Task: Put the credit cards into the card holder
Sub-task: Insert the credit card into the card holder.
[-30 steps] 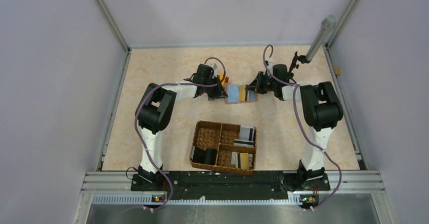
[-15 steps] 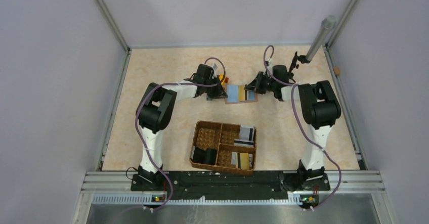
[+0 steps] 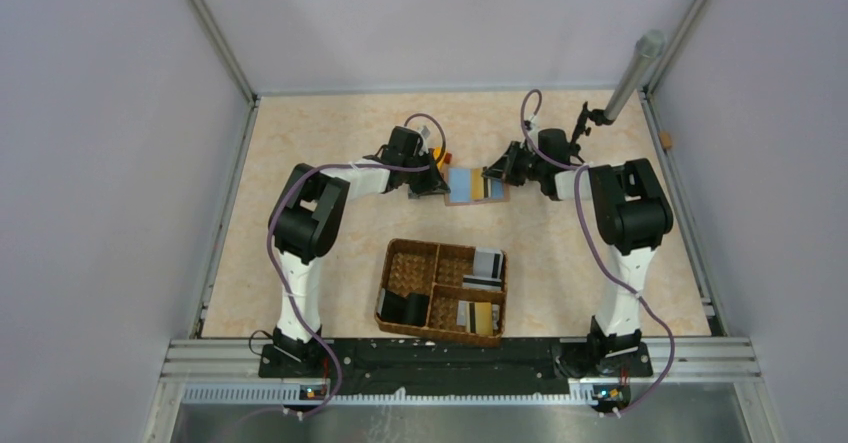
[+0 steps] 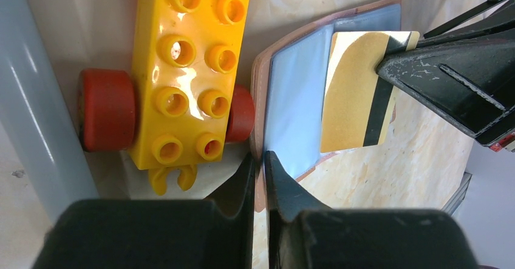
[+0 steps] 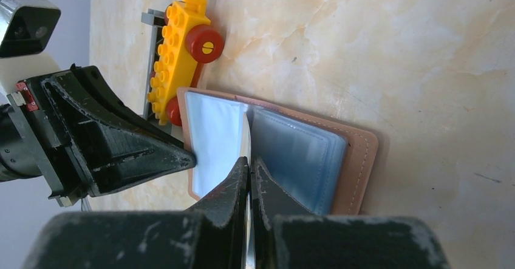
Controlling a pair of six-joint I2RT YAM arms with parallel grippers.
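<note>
Left gripper (image 4: 261, 158) pinches tighter on card holder (image 4: 297, 117) edge | right gripper (image 5: 249, 161) edges in, clamping gold card (image 4: 355, 93) | insertion looks imminent

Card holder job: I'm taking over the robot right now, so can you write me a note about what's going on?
Left gripper: shut on the card holder's edge.
Right gripper: shut on the gold card, over the holder's blue inside.
Done: holder lies open, one card picked up; I cannot tell if it has entered a pocket.
To do: slide that card in, then fetch the other cards lying in the woven basket.
The yellow toy sits right beside the holder.
</note>
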